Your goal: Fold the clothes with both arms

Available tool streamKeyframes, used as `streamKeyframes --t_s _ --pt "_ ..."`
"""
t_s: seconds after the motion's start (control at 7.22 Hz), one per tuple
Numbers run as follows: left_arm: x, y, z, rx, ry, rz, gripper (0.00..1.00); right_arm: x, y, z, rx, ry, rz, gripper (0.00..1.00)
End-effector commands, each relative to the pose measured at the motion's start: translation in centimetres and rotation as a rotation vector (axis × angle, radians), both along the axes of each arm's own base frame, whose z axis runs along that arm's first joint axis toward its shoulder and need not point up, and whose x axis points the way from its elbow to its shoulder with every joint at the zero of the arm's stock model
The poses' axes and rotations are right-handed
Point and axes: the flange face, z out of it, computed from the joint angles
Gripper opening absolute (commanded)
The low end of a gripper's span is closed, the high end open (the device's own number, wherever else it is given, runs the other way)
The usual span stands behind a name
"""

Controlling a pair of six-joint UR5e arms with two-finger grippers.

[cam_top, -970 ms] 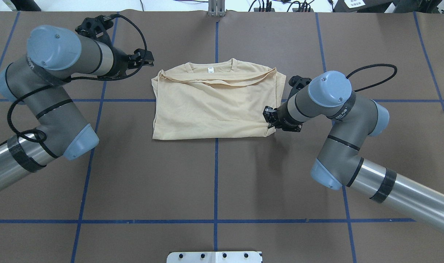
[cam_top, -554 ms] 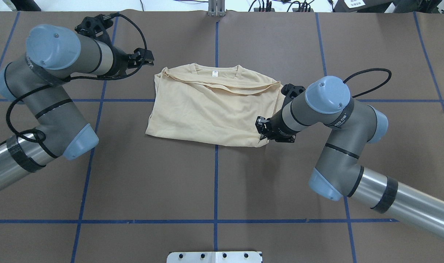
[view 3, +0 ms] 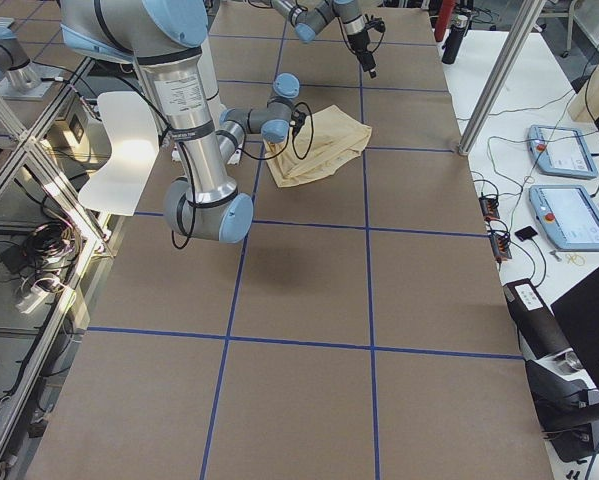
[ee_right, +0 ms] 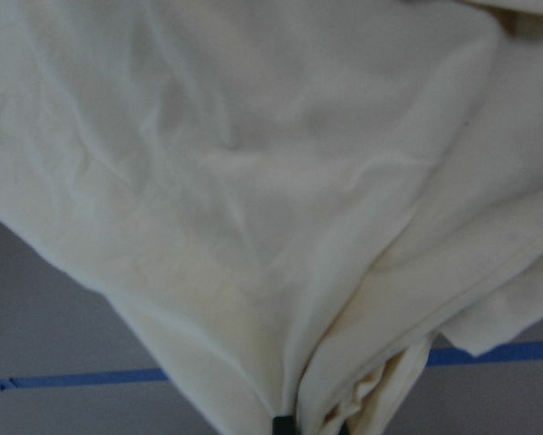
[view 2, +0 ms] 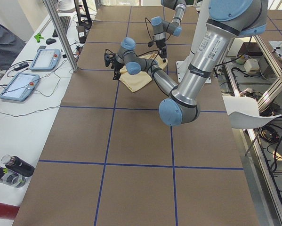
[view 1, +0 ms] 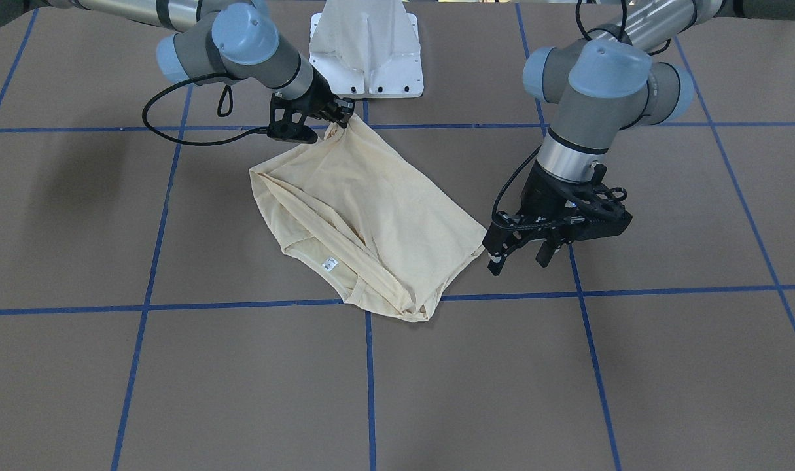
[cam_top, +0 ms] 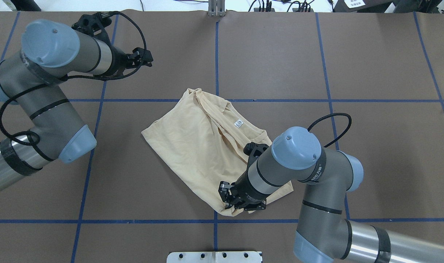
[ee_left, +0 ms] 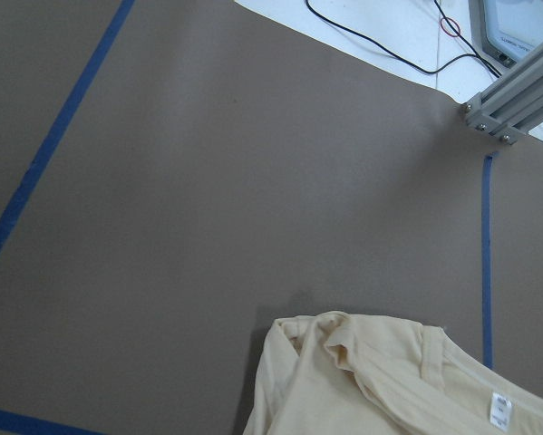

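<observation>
Right gripper: fingers closed tight on one corner of the shirt, the corner nearest the robot's base. In the wrist view the cloth gathered to a pinched point at the fingertips.
Grip detail: the front-facing view showed the held corner drawn into a peak at the jaws, with the cloth running taut down from it to the table.
Left gripper: fingers spread well apart and holding nothing. It hung above the far left part of the table. In the overhead view it stood apart from the shirt, pointing toward the table's middle.
Shirt position: near the table's centre, on the robot's side of the far crosswise tape line. Apart from the gripped corner it lay flat.
Shirt shape: folded to a rough rectangle, plain side up, with no print showing.
Long axis: diagonal, running from the far left toward the near right as the robot saw it. The near-right end sat partly under the right arm's wrist.
Collar: on the long edge facing the far right, with the white label showing about midway along that edge.
Far tip: a bunched corner just touched the crosswise tape line, left of the centre line.
Left wrist view: that bunched corner and the collar showed at the bottom edge, on brown table.
</observation>
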Motion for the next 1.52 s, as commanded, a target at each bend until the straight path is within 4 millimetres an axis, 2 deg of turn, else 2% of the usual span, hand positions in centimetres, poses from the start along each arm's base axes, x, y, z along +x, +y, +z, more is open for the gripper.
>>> streamKeyframes --t_s 0.0,0.14,0.28,0.42,0.55,0.69,0.83,0.97,1.11,1.39 --pt "0.2 0.3 0.4 -0.001 -0.003 0.015 0.99 -0.3 1.6 -1.2 0.009 -0.027 -0.032 1.0" --pt "0.1 0.6 -0.4 0.009 0.016 0.016 0.99 0.9 -0.2 -1.5 0.025 -0.033 0.023 1.0" --pt "0.1 1.9 -0.5 -0.004 0.046 0.061 0.99 2.9 -4.1 -1.5 0.049 -0.028 0.127 1.0" --pt "-0.6 4.2 0.2 -0.01 0.106 0.087 0.99 5.7 -8.4 -1.6 0.074 -0.027 0.218 1.0" --pt "0.2 6.8 2.1 -0.014 0.203 0.098 0.99 8.8 -11.8 -2.0 0.134 -0.042 0.271 1.0" --pt "2.5 9.7 4.5 -0.047 0.236 0.135 0.99 11.1 -14.3 -1.8 0.168 -0.038 0.312 1.0" --pt "4.5 10.5 5.5 -0.079 0.228 0.13 0.99 12.5 -16.1 -1.3 0.202 -0.024 0.329 1.0" --pt "7.6 11.9 6.5 -0.097 0.206 0.125 0.99 13.3 -16.8 -1.2 0.218 -0.02 0.337 1.0" --pt "9.5 11.5 7.2 -0.107 0.181 0.124 0.99 13.6 -17.1 -1.2 0.219 -0.019 0.345 1.0" --pt "10.3 10.7 8.8 -0.115 0.145 0.111 0.99 13.8 -17.4 -1.1 0.219 -0.016 0.352 1.0"
